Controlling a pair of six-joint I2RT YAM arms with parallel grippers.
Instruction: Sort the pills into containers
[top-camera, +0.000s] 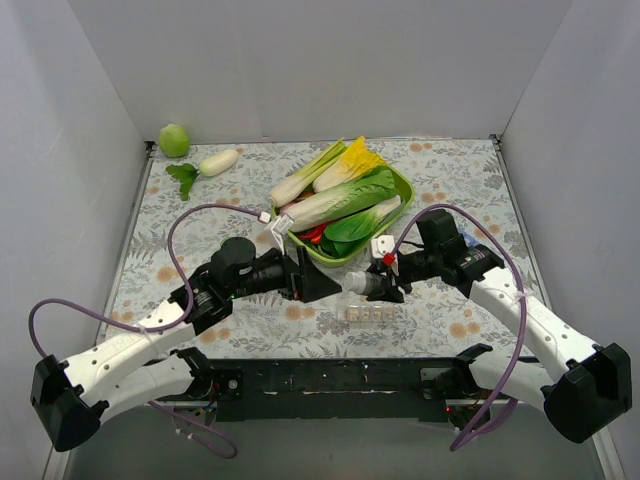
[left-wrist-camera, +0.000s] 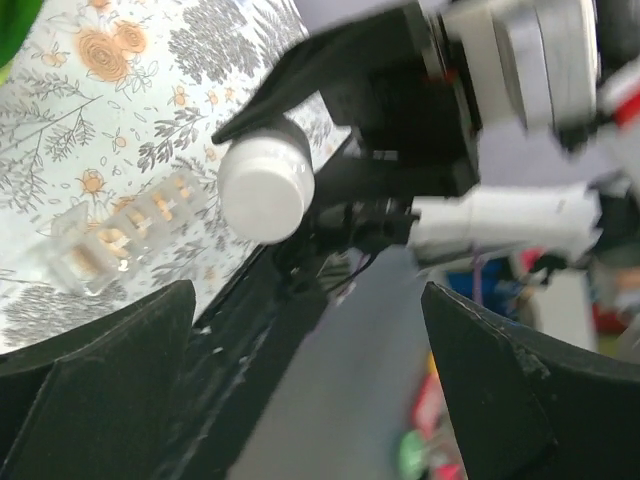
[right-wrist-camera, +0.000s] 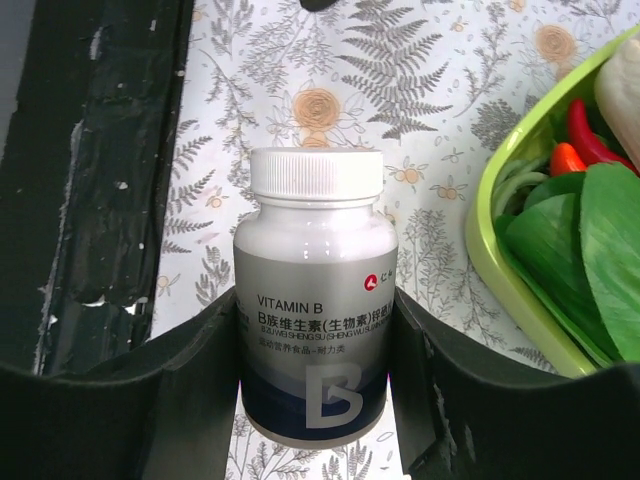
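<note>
A white-capped Vitamin B pill bottle (right-wrist-camera: 315, 300) is clamped between my right gripper's (right-wrist-camera: 315, 385) fingers and held sideways above the table, cap (top-camera: 353, 283) pointing left. My left gripper (top-camera: 322, 283) is open and empty, its fingertips just left of the cap (left-wrist-camera: 265, 190), not touching it. In the left wrist view its fingers (left-wrist-camera: 100, 380) stand wide apart at the bottom. The translucent compartment strip (top-camera: 367, 314) lies on the floral cloth just below the bottle; it also shows in the left wrist view (left-wrist-camera: 115, 235). No loose pills show.
A green bowl (top-camera: 405, 190) of leafy vegetables stands right behind both grippers; its rim shows in the right wrist view (right-wrist-camera: 510, 270). A green round fruit (top-camera: 174, 140) and a white radish (top-camera: 218, 162) lie far back left. The black base bar (top-camera: 330, 378) runs along the near edge.
</note>
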